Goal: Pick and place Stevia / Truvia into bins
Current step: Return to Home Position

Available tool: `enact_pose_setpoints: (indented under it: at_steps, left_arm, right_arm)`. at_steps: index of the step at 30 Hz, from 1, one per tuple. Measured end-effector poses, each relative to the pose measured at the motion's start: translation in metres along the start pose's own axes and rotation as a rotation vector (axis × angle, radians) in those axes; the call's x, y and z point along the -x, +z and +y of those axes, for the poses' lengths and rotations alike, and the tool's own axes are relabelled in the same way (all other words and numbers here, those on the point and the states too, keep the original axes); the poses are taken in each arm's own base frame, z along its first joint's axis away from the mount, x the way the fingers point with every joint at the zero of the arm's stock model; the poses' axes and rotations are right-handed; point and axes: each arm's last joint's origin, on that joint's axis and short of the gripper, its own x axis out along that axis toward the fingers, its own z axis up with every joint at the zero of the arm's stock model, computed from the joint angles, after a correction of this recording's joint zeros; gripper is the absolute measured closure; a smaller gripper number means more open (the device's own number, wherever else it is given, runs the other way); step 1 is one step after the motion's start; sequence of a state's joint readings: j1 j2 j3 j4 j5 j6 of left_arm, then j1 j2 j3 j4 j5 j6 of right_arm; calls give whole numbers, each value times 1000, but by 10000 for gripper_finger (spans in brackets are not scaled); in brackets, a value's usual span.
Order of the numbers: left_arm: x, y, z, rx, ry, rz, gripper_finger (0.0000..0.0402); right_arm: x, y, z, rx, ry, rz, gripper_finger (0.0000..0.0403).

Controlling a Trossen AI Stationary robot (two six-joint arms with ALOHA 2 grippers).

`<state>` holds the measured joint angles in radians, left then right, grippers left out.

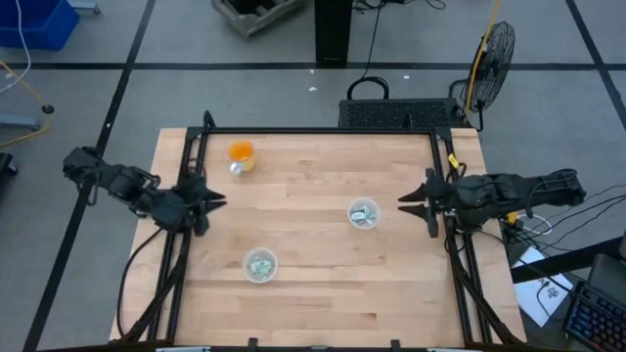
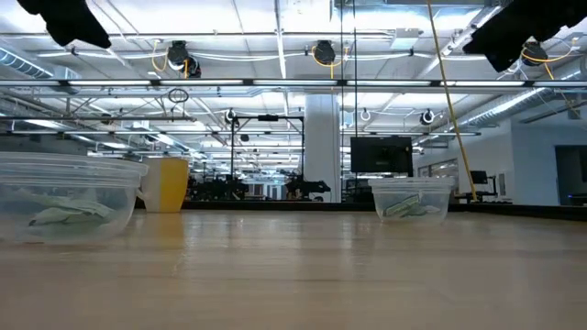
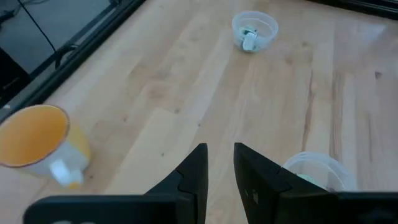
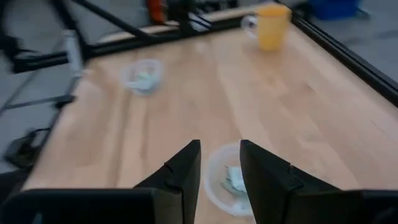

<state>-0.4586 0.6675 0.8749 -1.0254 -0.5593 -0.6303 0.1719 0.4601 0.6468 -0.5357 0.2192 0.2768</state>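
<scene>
Light, floppy paper packets (image 1: 260,265), best pinched by an edge, sit in both bins (image 1: 350,213) centre frame, while left gripper (image 1: 210,202) and right gripper (image 1: 416,203) hang parted and empty at mid-left and mid-right.

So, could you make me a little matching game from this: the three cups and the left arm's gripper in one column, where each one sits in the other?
Things:
1. orange cup
2. left clear cup
3. right clear cup
4. left gripper

Places:
A. right of the table centre, packets inside
B. at the table's left edge, fingers apart, holding nothing
C. back left of the table
D. toward the front edge, packets inside

Pairs: 1-C, 2-D, 3-A, 4-B.

The right gripper sits opposite, at the right edge.
</scene>
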Motion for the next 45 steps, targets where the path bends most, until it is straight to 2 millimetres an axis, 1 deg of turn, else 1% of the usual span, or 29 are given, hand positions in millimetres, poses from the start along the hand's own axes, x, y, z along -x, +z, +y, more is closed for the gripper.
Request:
enact_pose_setpoints:
  at_steps: [2,5,8,11,14,16,18,20,22,23,28,33,39,45]
  left_arm:
    - [6,-3,7,0,-2,-8,321]
    - [14,-8,18,37,28,-30,321]
    - [12,-18,26,77,62,-87,321]
    - [-4,-32,25,94,48,-141,321]
    - [-26,-44,15,76,-48,-232,321]
    - [-38,-48,5,15,-174,-295,321]
    - [-45,-47,-3,-61,-312,-390,321]
    - [-49,-46,-7,-102,-377,-499,321]
    - [-53,-46,-7,-103,-371,-576,321]
    - [-56,-47,-5,-101,-355,-584,321]
    - [-65,-55,8,-81,-218,-474,321]
    - [-54,-51,22,-37,-145,-451,321]
    - [-29,-47,37,-24,-114,-498,321]
    - [-11,-56,49,-5,-126,-558,321]
  right_arm:
    - [6,1,0,31,44,-29,298]
    - [17,1,-2,54,62,-83,298]
    - [25,-9,-7,48,74,-138,298]
    - [22,-30,-12,25,88,-189,298]
    - [18,-46,-16,3,112,-286,298]
    - [20,-49,-17,6,126,-359,298]
    - [21,-46,-17,20,127,-386,298]
    - [21,-46,-17,32,123,-376,298]
    - [22,-45,-17,38,119,-382,298]
    - [23,-46,-17,45,118,-382,298]
    - [22,-46,-17,47,118,-374,298]
    - [21,-49,-18,-14,124,-343,298]
    - [21,-51,-18,-25,119,-322,298]
    - [21,-50,-18,1,112,-333,298]
